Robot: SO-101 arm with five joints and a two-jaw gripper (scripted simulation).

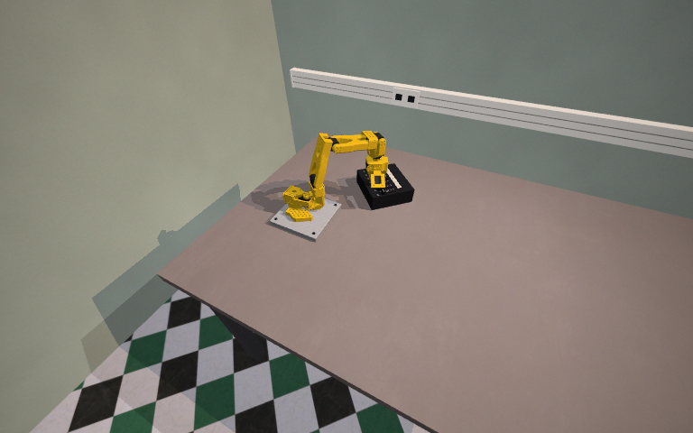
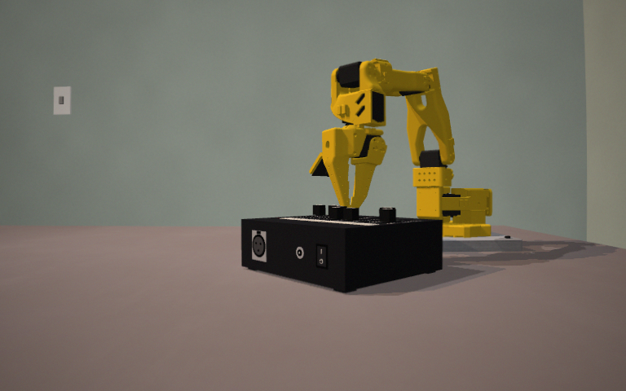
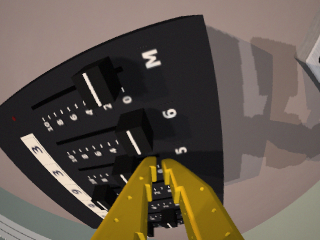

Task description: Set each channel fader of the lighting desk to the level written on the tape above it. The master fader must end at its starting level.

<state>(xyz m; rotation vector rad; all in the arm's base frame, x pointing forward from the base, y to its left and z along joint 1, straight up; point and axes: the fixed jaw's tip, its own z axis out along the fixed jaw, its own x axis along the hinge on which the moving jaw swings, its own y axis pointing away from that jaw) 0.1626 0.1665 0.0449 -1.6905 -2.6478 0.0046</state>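
Observation:
The black lighting desk stands on the table. In the wrist view the master fader cap, beside the M, has its white line near 2 to 4. The channel 6 cap covers its scale below 4. The channel 5 cap is partly behind a finger, and another cap stands lower left. The white tape shows 3, 3, then what looks like a 9 or 6. My gripper is shut and empty, tips low over the desk near the 5. Further channels are mostly hidden.
The arm's grey base plate stands beside the desk on the table. A white wall rail runs behind the table. In the exterior view several caps rise around the fingertips.

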